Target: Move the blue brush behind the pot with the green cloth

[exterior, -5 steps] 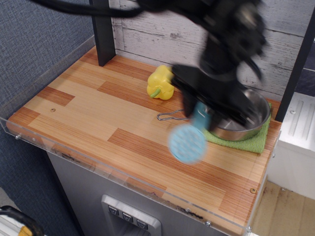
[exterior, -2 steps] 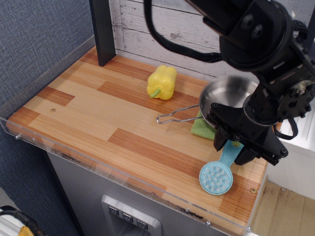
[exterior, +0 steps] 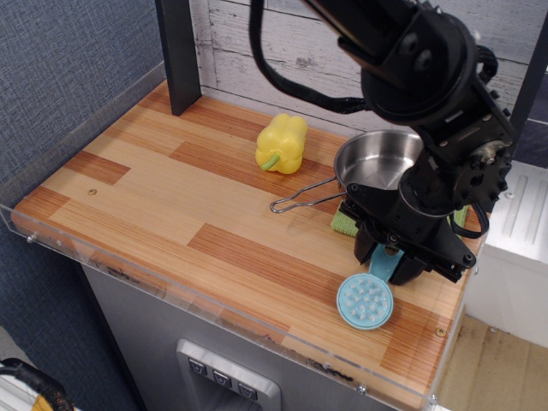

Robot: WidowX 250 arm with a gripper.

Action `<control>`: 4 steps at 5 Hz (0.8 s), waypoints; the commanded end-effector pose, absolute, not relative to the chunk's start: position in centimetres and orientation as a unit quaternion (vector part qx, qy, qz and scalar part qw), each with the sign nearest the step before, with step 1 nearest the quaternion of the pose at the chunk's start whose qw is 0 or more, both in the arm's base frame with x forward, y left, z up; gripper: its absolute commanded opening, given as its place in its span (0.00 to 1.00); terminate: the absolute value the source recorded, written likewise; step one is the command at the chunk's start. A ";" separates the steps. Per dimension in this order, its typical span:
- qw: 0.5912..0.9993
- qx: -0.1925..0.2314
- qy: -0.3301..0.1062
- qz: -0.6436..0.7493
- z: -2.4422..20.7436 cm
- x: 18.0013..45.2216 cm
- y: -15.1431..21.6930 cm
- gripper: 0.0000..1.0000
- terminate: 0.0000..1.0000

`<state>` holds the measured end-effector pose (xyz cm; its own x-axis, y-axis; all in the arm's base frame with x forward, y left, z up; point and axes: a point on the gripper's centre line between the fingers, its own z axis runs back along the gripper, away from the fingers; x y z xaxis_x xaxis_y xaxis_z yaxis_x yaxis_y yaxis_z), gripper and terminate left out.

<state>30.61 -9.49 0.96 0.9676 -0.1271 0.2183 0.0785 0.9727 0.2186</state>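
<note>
Near the table's front edge, the tool (exterior: 387, 261) grips the blue brush (exterior: 366, 298) — handle clamped.

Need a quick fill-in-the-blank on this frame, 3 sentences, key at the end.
1. The blue brush lies with its bristles facing ____.
2. The gripper sits over the brush's ____, not its round head.
3. The vegetable to the left of the pot is a yellow ____.

Missing words: up; handle; bell pepper
</note>
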 end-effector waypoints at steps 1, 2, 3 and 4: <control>0.986 0.110 -0.120 -0.042 0.6 29.9 -8.6 0.00 0.00; 0.985 0.112 -0.126 -0.041 1.1 29.5 -8.7 0.00 0.00; 0.984 0.114 -0.134 -0.037 2.2 28.7 -8.5 0.00 0.00; 0.983 0.113 -0.140 -0.032 2.9 27.9 -8.2 0.00 0.00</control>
